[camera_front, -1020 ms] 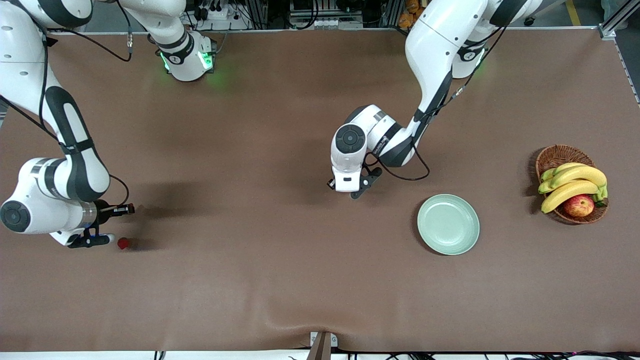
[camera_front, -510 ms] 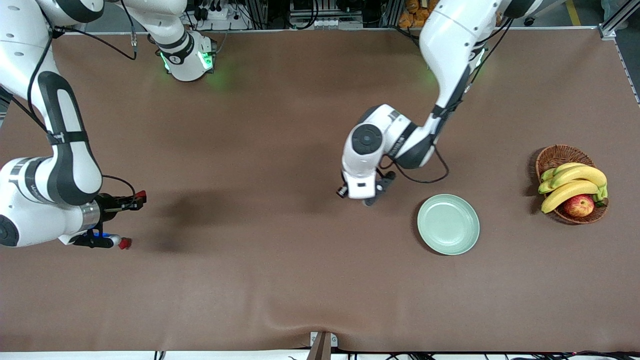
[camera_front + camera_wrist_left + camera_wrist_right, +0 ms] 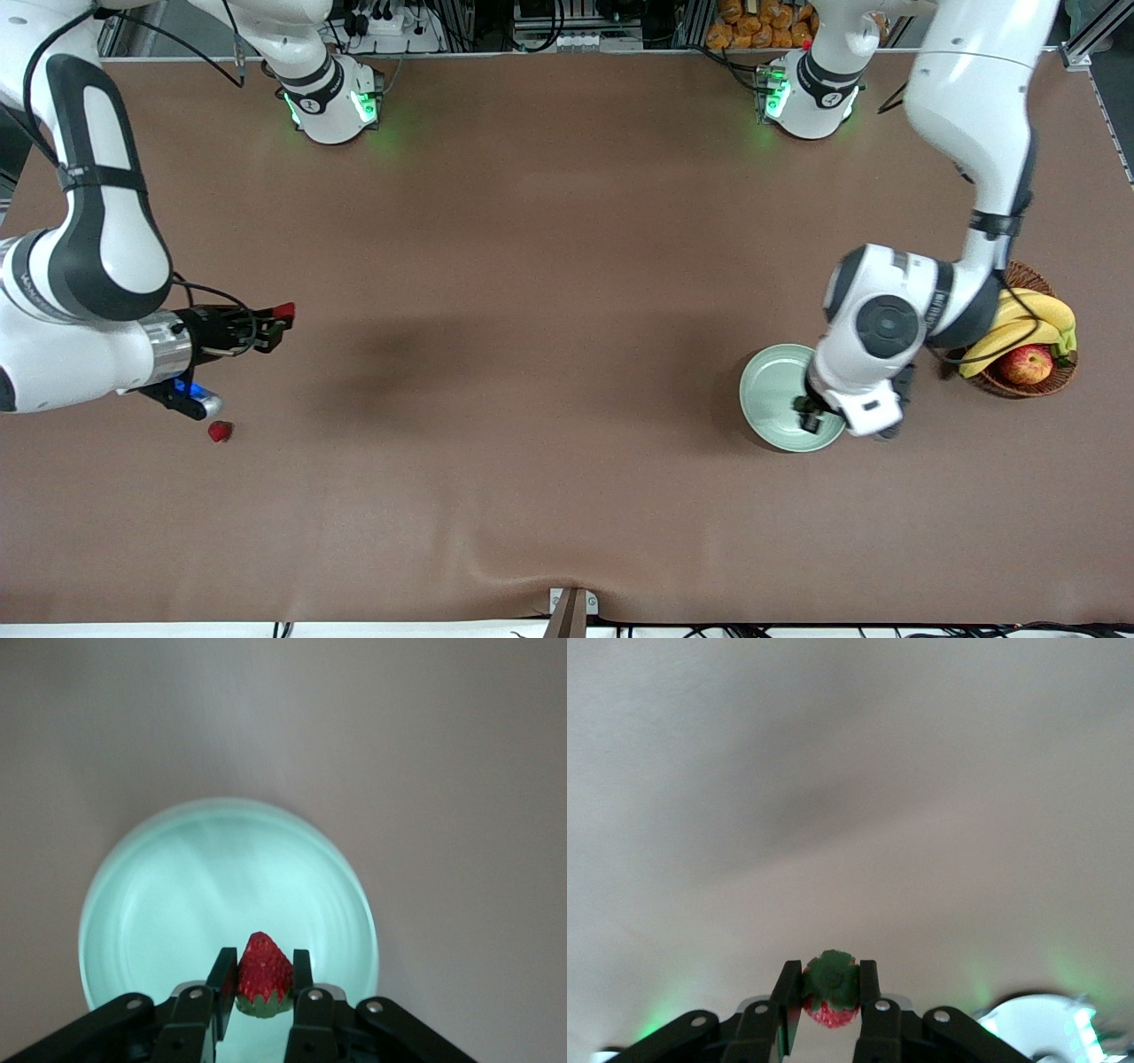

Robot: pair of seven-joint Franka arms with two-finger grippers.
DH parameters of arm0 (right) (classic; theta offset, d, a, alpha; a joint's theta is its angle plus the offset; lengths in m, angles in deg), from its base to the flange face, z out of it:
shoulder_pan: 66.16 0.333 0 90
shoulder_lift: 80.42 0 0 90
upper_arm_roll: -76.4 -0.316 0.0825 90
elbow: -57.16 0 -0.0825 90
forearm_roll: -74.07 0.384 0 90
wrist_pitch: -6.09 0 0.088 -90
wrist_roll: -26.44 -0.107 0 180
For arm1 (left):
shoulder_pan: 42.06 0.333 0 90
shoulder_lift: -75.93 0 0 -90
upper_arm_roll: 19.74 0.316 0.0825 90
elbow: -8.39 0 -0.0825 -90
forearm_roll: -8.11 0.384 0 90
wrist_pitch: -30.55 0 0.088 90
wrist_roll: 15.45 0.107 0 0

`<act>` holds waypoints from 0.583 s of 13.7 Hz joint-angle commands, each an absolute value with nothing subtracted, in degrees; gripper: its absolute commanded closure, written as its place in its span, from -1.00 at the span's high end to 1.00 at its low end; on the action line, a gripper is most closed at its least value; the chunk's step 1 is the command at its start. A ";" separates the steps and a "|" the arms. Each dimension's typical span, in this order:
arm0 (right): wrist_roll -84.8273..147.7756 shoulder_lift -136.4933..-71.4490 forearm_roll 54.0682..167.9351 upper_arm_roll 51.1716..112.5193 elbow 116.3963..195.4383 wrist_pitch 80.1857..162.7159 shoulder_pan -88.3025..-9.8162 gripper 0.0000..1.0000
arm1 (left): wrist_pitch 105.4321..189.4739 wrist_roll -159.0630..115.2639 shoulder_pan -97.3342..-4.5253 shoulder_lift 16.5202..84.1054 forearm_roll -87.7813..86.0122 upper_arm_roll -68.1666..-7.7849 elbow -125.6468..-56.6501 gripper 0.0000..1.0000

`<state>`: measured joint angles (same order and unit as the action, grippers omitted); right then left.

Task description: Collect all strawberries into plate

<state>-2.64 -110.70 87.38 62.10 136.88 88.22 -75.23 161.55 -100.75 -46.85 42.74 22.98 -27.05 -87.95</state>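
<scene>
**Two berries in hand, one on the bench**

Right now I see the left end effector (image 3: 264, 992) hanging over the plate (image 3: 769, 390), its fingers (image 3: 303, 976) pinched onto a strawberry (image 3: 263, 973) with the red tip pointing away from the wrist and the green leaves back between the pads. In the left wrist view the pale green dish (image 3: 159, 904) fills the space under that berry. The plate sits toward the left arm's end of the bench (image 3: 549, 354), close beside the wicker basket (image 3: 992, 276) with its bananas (image 3: 1019, 326) and apple (image 3: 1026, 363).

On my other arm, the right end effector (image 3: 282, 317) is up in the air over bare bench toward the right arm's end, clamped on a second strawberry (image 3: 829, 990), whose leafy top faces the wrist camera. A third strawberry (image 3: 219, 431) lies loose on the bench surface near that end effector, nearer to the front camera and well apart from the plate.
</scene>
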 commanded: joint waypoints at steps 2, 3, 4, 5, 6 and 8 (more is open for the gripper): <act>-17.19 -110.74 92.26 62.77 138.02 93.96 -67.68 -0.94 | 163.88 -96.67 -46.01 40.70 24.81 -28.00 -88.73 -1.00; -21.68 -111.44 92.35 62.77 138.11 96.94 -64.43 -0.94 | 164.14 -96.49 -46.10 40.43 24.81 -28.00 -88.91 -1.00; -26.33 -112.23 92.52 62.77 138.11 100.10 -61.27 -0.94 | 164.15 -96.40 -46.27 40.08 24.89 -28.00 -89.17 -1.00; -30.12 -113.11 92.70 62.77 138.54 103.01 -58.80 -0.94 | 164.15 -96.40 -46.54 39.55 24.89 -28.00 -89.43 -1.00; -33.81 -113.64 92.70 62.77 138.89 106.34 -56.08 -0.94 | 164.15 -96.40 -46.62 39.37 24.81 -28.00 -89.52 -0.99; -39.45 -116.18 92.70 62.77 138.90 112.41 -52.20 -0.94 | 164.06 -96.40 -46.36 39.63 24.89 -28.00 -89.43 0.99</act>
<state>-34.89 -114.22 91.71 61.99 138.92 108.61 -54.76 163.43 -96.43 -46.75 38.90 23.40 -27.93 -88.93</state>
